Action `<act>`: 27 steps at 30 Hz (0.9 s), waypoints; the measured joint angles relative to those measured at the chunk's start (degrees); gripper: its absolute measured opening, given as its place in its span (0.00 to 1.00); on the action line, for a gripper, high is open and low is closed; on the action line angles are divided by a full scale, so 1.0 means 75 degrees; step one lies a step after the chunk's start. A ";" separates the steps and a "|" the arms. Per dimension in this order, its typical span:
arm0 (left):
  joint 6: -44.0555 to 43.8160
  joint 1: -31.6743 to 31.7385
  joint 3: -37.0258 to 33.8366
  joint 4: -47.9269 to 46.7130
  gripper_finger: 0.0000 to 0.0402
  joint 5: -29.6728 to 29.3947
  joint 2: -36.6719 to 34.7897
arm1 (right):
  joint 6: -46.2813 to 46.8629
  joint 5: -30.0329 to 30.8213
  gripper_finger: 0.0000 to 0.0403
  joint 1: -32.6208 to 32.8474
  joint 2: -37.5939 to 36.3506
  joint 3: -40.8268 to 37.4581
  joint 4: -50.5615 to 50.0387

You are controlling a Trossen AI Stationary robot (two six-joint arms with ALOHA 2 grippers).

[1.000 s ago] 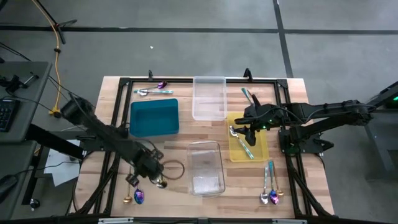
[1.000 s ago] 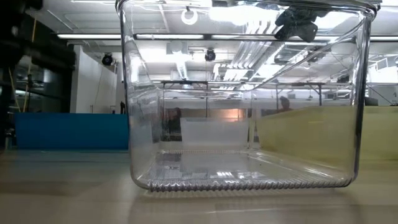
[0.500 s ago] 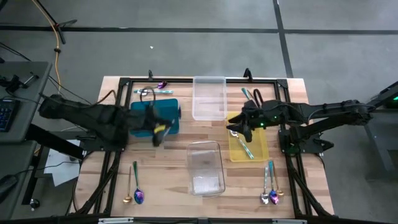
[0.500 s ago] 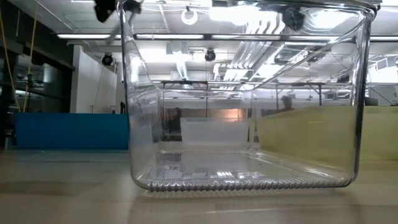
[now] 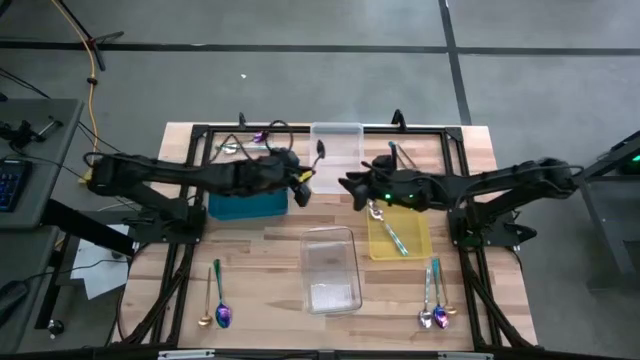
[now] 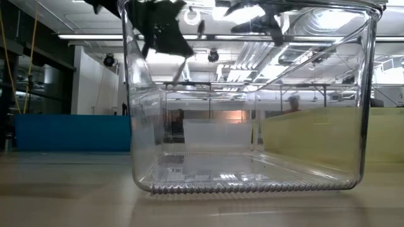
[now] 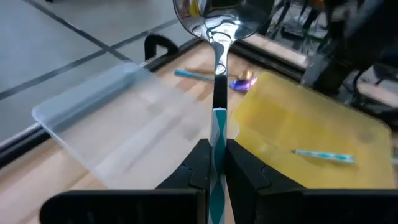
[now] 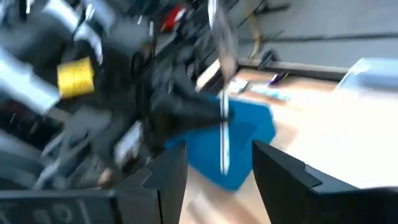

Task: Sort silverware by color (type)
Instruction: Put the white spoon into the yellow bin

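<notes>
My left gripper [image 5: 300, 184] hovers between the teal tray [image 5: 247, 192] and the far clear tray [image 5: 336, 158], shut on a teal-and-white-handled spoon [image 7: 217, 74]; it also shows high in the low view [image 6: 165, 33]. My right gripper [image 5: 352, 186] is open just to its right. In the right wrist view its fingers [image 8: 166, 171] stand on either side of that spoon [image 8: 222, 134], apart from it. Other silverware lies flat in the yellow tray [image 5: 388, 228], at the near left [image 5: 218, 304], near right [image 5: 434, 302], far left [image 5: 243, 146] and far right [image 5: 398, 153]. My left gripper pinches the spoon's teal-and-white handle [image 7: 217, 134] between its two fingers [image 7: 200, 163]. The spoon runs on along the fingers and out past their tips, shiny bowl [image 7: 219, 17] foremost. It is lifted clear of the table.
A second clear tray [image 5: 331, 268] sits at the near centre and fills the low view [image 6: 246, 107]. The yellow tray's rim [image 5: 425, 232] is under my right arm. A black frame [image 5: 200, 131] borders the wooden table. Bare wood shows between the trays.
My left gripper has risen from the table's near left, carrying the spoon, and swung toward the far edge and right, past the teal tray, to the centre. My right gripper has moved left from above the yellow tray toward it. Two spoons have stayed at the near left.
</notes>
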 joint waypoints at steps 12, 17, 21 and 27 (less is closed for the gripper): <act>-0.0222 -0.0188 0.0008 0.0823 0.05 -0.0298 0.0508 | -0.0862 0.1594 0.43 -0.0041 0.1050 0.0361 0.0597; 0.0013 -0.0188 0.0008 0.0872 0.05 -0.0381 0.0510 | -0.1807 0.1835 0.43 -0.0127 0.1362 0.0916 0.0591; 0.0017 -0.0194 0.0008 0.0948 0.05 -0.0539 0.0511 | -0.2220 0.1913 0.43 -0.0261 0.1365 0.1080 0.0605; 0.0215 -0.0243 0.0012 0.1264 0.05 -0.0547 0.0597 | -0.2062 0.1432 0.43 -0.0538 0.1365 0.1081 0.0693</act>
